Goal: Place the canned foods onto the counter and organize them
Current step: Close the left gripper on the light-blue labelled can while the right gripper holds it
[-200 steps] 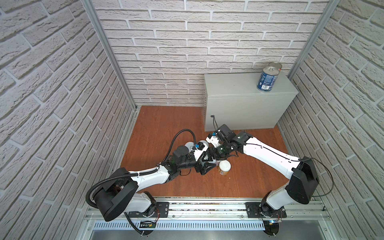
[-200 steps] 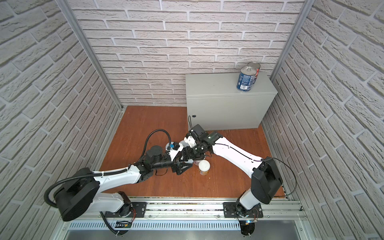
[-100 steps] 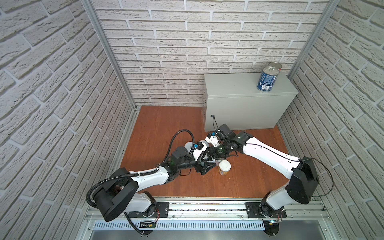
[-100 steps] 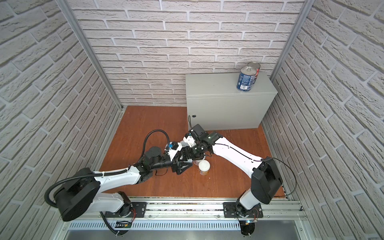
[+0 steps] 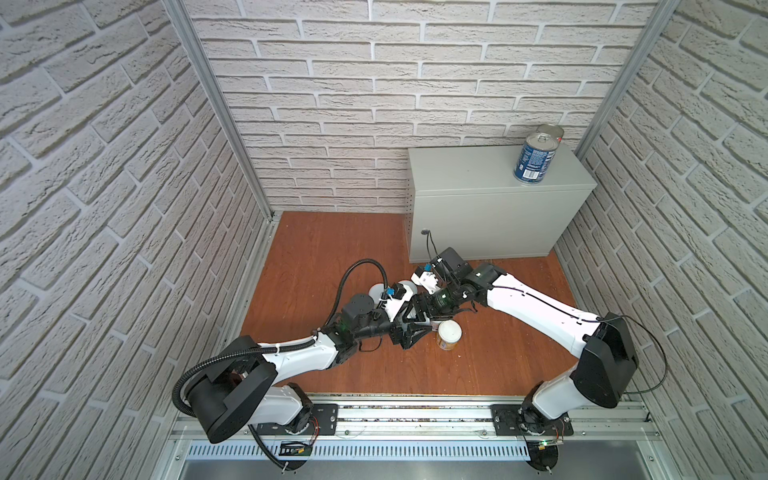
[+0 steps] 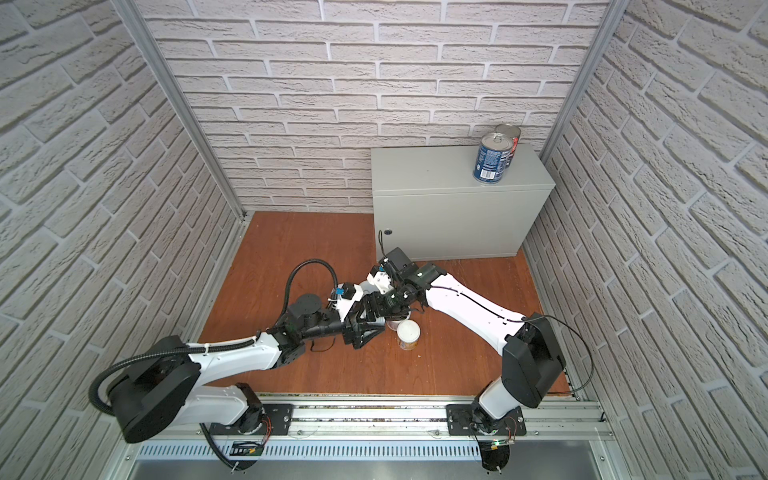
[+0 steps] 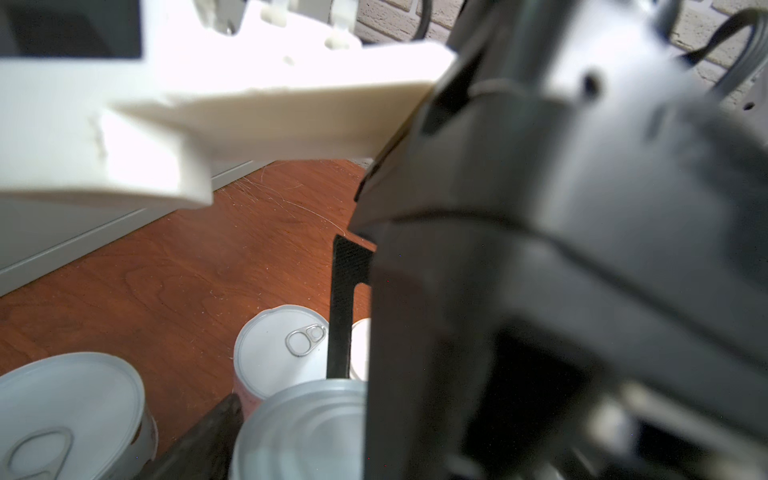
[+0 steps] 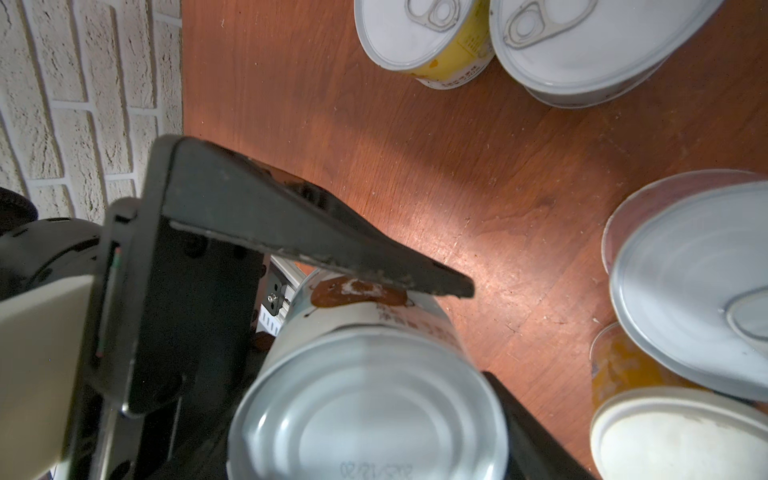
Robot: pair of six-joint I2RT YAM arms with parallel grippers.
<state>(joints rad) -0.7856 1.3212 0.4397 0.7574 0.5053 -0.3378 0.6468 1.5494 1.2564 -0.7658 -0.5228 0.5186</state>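
Note:
A white-labelled can (image 8: pixel 365 407) hangs on its side above the floor, and my right gripper (image 8: pixel 370 419) is shut on it. My left gripper (image 7: pixel 299 440) faces it from the other end and stands open, one finger (image 8: pixel 316 249) lying along the can's label. In both top views the two grippers (image 5: pixel 422 322) (image 5: pixel 432 309) meet mid-floor and hide this can. An orange-labelled can (image 5: pixel 449 334) stands just beside them. A blue can and a red-labelled one stand at the right end of the grey counter (image 5: pixel 465 174).
Loose cans stand on the wooden floor close to the grippers: a yellow one (image 8: pixel 424 45), a wider white-lidded one (image 8: pixel 582 45) and a pink one (image 7: pixel 278 353). Brick walls enclose the floor on three sides.

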